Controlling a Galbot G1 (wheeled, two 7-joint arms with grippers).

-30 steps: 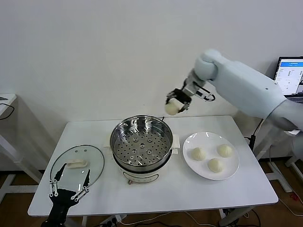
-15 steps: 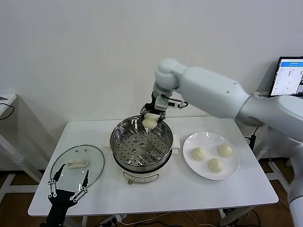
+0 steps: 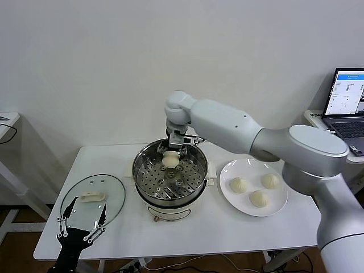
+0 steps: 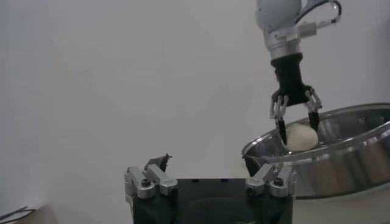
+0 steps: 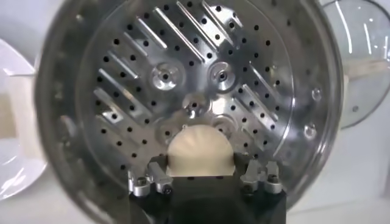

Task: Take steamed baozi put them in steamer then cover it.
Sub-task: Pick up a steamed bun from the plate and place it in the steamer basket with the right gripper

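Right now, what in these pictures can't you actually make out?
- Whether the baozi in the right tool touches the steamer tray: its underside is hidden in every view.
- Head view: laptop cut by the edge.
- Left wrist view: the steamer's base, behind the left tool.

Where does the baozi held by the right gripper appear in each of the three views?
Head view: the held baozi hangs over the far side of the steamer, in the right gripper.
Left wrist view: baozi between the fingers, just above the steamer rim.
Right wrist view: baozi centered low, above the perforated tray.
Shared landmark: the steamer.
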